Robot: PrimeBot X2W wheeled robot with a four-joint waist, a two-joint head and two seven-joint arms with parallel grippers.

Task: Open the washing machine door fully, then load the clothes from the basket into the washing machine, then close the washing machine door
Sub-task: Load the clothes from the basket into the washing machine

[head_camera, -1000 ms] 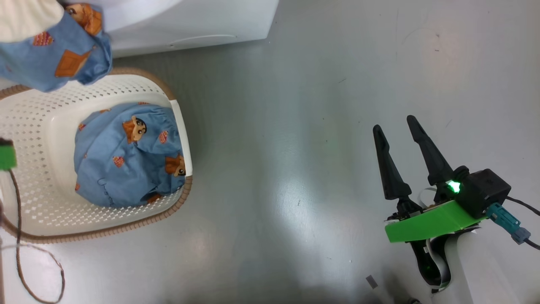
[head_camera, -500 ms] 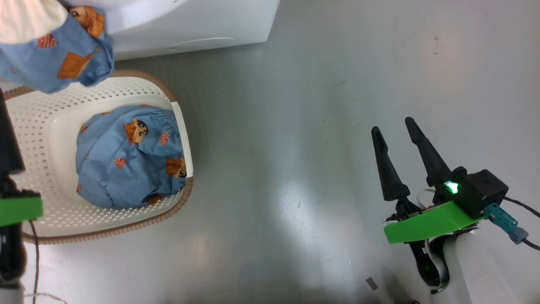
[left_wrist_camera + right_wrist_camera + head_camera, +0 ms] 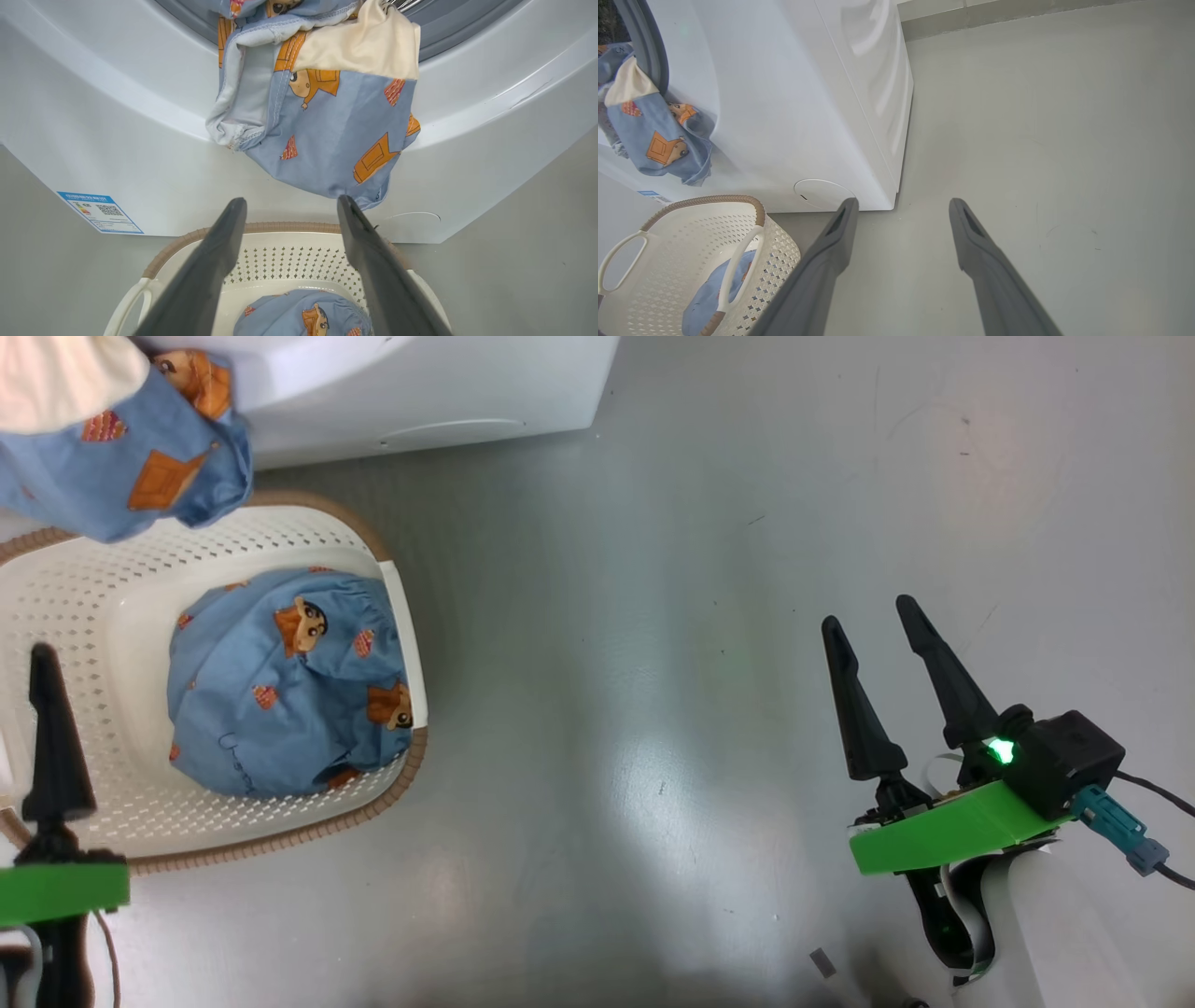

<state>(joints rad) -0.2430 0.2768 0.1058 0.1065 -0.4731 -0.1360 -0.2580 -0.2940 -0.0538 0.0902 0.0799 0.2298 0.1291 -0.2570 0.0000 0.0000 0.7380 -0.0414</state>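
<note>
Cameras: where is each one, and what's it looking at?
Head view: on the head, looking down at the basket and floor; left gripper, right gripper show.
Left wrist view: on left wrist, toward washing machine, hanging clothes; own fingers show.
Right wrist view: on right wrist, toward machine's corner, floor; own fingers show.
Shared: all three see the basket.

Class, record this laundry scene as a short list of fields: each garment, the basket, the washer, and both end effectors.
hanging garment: draped out of the washer opening, down its front
basket garment: bunched inside the basket
basket: on the floor before the washer
left end effector: open, empty, above the basket
right end effector: open, empty, over floor
</note>
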